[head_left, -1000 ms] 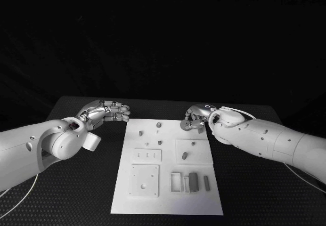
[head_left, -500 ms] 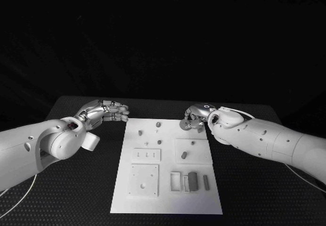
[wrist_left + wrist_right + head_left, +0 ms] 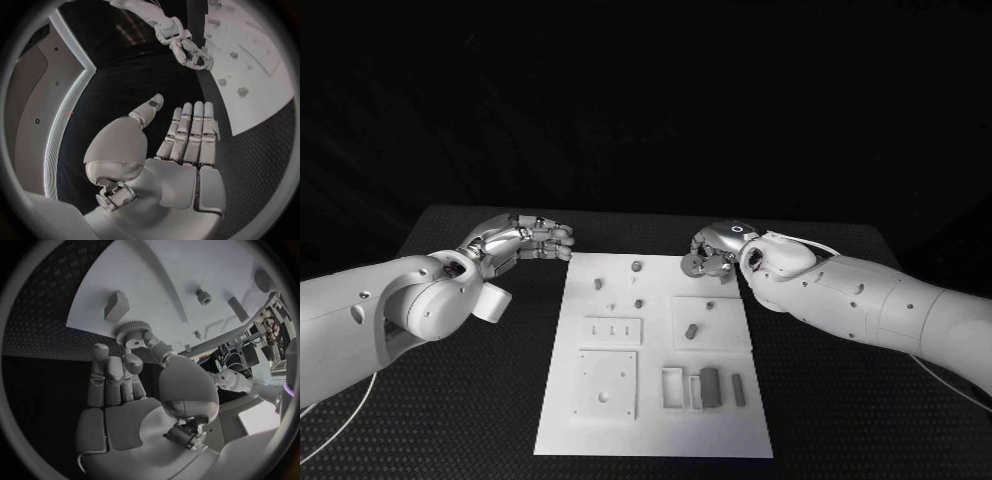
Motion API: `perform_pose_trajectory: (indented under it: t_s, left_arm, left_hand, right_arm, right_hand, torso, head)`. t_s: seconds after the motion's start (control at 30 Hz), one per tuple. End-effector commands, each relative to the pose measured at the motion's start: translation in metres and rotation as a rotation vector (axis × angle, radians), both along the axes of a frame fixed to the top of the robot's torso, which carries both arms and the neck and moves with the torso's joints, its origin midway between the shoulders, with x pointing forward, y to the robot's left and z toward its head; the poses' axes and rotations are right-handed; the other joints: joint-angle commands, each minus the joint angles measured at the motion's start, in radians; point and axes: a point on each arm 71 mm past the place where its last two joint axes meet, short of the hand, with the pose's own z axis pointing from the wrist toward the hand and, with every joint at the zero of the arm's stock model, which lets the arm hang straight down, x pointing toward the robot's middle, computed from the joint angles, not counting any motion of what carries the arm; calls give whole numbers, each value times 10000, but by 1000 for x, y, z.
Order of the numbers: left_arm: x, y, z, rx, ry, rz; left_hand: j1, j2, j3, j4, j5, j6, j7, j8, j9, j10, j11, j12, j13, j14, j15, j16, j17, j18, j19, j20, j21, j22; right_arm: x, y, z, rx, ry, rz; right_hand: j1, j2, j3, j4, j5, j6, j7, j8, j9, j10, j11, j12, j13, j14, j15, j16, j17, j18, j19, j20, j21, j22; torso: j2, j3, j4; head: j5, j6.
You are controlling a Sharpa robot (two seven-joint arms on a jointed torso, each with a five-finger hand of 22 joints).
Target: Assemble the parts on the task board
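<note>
Since a second ago the right hand [image 3: 710, 250] has shifted slightly, pinching a small toothed gear [image 3: 132, 333] at its fingertips over the task board [image 3: 656, 400], while the left hand [image 3: 524, 238], fingers pressed together and holding nothing, hovers over the bench [image 3: 473, 400] beside the board.

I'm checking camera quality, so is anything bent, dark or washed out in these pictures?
Head view: background black, white board evenly lit and sharp. Left wrist view: fisheye bends the board's edge, left hand bright. Right wrist view: the gear is clear, room beyond glares.
</note>
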Motion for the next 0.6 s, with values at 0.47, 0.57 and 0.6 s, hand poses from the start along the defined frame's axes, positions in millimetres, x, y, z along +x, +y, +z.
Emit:
perform_pose_trajectory:
  t_s: [0.47,0.57,0.6]
  left_arm:
    - [-1,1,2,12,-116,28]
    - [-2,3,2,25,-114,84]
    - [-2,3,2,25,-114,86]
  left_hand:
    - [-129,3,-10,-12,28,-27,163,-71,-18,22,55,-48,-11,8,43,-60,0,100,-53,47,-69,9]
    - [-129,3,-10,-12,28,-27,163,-71,-18,22,55,-48,-11,8,43,-60,0,100,-53,47,-69,9]
    - [-148,-23,-24,-11,27,-26,164,-70,-18,24,56,-50,-10,8,45,-63,0,98,-55,50,-72,10]
  right_arm:
    - [-18,21,13,-362,-994,-6]
    - [-22,31,23,-236,-1351,163]
    - [-23,33,24,-189,-1406,215]
  right_hand:
    - [238,-92,-62,-31,27,980,-182,144,322,65,-72,0,-19,209,-67,72,52,58,96,-71,76,180]
    - [247,-115,-50,-26,28,1000,-190,142,334,90,-81,0,-22,274,-80,96,87,58,133,-87,95,179]
    - [253,-123,-46,-28,28,1006,-193,141,337,97,-84,0,-23,289,-83,101,95,58,141,-92,99,178]
  torso:
    - [0,2,3]
    - [6,7,-21]
    - [7,7,-31]
  head:
    - [53,95]
    - [71,111]
    - [80,114]
